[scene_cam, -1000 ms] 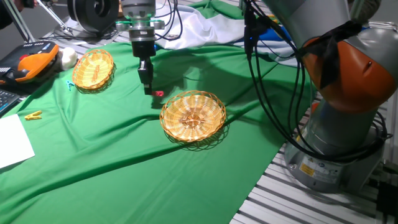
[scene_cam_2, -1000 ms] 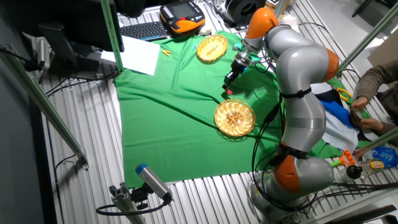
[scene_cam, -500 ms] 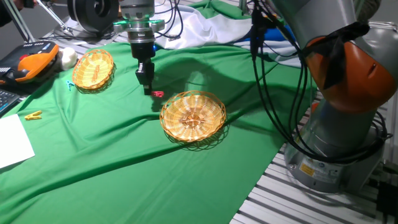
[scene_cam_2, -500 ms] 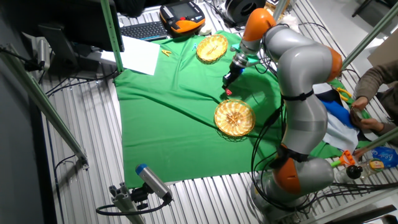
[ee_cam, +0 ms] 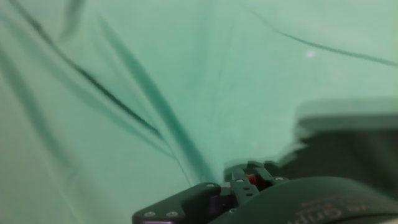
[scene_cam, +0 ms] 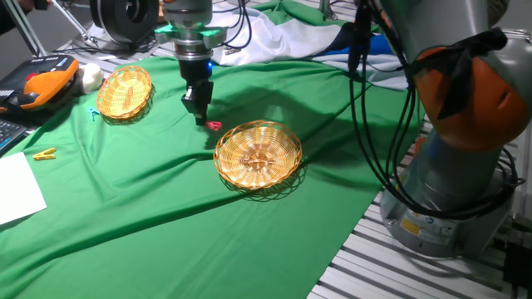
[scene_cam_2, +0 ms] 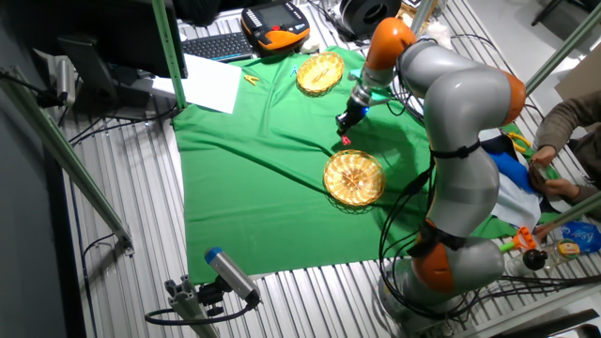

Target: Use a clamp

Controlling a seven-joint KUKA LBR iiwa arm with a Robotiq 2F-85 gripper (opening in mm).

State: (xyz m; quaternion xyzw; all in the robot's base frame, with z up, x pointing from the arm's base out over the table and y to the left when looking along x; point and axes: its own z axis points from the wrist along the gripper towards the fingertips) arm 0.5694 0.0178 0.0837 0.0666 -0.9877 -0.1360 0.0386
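The clamp (scene_cam: 214,126), a tiny red clip, is held between the fingers at the tip of the gripper (scene_cam: 198,116), on the side toward the nearer wicker basket (scene_cam: 258,155); in the other fixed view the same red speck (scene_cam_2: 345,141) sits at the ends of the dark fingers. The gripper (scene_cam_2: 345,124) points down at the cloth with its tip low over the fabric, holding the clamp. Its fingers look drawn close together in both fixed views, closed on the clip. In the hand view the picture is blurred: a bit of red (ee_cam: 251,180) shows among the black finger parts at the bottom edge, with folded green cloth filling the rest. The nearer basket sits a little beyond the clamp from the gripper, close but apart from it. A second wicker basket (scene_cam: 125,91) stands on the opposite side of the gripper, farther off, with a cyan clip (scene_cam: 94,115) by its edge. Well away from the gripper, near the cloth's border, lie a yellow clip (scene_cam: 44,154) and a white sheet of paper (scene_cam: 18,190). An orange and black handheld controller (scene_cam: 37,85) rests beyond the cloth.
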